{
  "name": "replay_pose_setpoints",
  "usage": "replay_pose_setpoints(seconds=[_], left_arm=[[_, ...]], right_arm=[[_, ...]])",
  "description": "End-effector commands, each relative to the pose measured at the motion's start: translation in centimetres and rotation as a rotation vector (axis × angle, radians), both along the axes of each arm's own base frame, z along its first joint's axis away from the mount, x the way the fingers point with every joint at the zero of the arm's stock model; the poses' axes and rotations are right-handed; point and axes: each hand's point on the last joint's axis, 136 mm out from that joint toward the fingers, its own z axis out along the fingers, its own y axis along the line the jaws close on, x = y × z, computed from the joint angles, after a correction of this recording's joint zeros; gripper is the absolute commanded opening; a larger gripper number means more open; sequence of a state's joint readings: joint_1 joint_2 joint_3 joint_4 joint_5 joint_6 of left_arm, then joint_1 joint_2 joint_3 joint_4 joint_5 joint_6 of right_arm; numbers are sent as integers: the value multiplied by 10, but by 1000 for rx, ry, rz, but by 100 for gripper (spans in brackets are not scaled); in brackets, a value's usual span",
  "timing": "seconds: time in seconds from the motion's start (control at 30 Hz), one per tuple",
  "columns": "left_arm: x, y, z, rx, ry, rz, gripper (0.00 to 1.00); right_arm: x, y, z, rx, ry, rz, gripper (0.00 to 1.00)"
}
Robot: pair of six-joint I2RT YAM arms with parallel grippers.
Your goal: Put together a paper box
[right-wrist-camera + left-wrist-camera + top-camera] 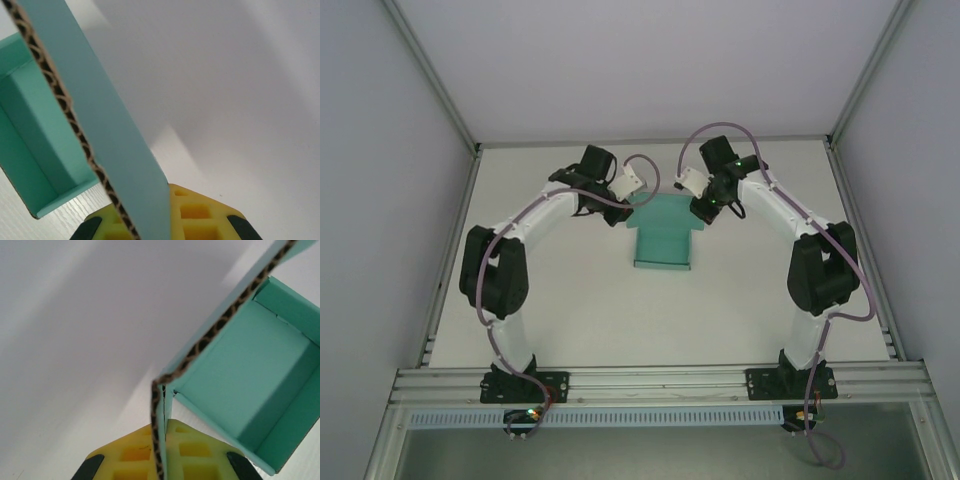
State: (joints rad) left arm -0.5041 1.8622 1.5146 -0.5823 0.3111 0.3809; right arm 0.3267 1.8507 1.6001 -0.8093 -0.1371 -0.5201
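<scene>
Since the paper box (662, 240) lies mid-bench (570, 310) with its long axis running near to far, we judge that the coming fold turns on the box's far end. There the card spreads wider than the tray into a wing on each side. The left jaws are clamped tight on the card at the box's far-left corner, its corrugated edge running between the yellow pads (131, 456). The right jaws grip the far-right corner the same way. The open tray sits on the near side of both grips, between them, and neither arm is closer.
</scene>
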Motion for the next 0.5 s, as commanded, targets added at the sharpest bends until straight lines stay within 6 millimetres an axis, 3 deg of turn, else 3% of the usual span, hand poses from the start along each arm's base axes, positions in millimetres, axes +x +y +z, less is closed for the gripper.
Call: replay_pose_setpoints(seconds=[0.0, 0.17, 0.27, 0.47], left_arm=[[16, 10, 23, -8, -100, 187, 0], [20, -2, 21, -3, -199, 335, 0], [24, -11, 16, -44, -159, 447, 0], [29, -23, 4, -168, -46, 585, 0]], right_arm=[[5, -2, 31, 55, -51, -173, 0], [22, 23, 45, 276, -73, -483, 0], [36, 37, 50, 425, -103, -666, 0], [51, 52, 58, 601, -83, -827, 0]])
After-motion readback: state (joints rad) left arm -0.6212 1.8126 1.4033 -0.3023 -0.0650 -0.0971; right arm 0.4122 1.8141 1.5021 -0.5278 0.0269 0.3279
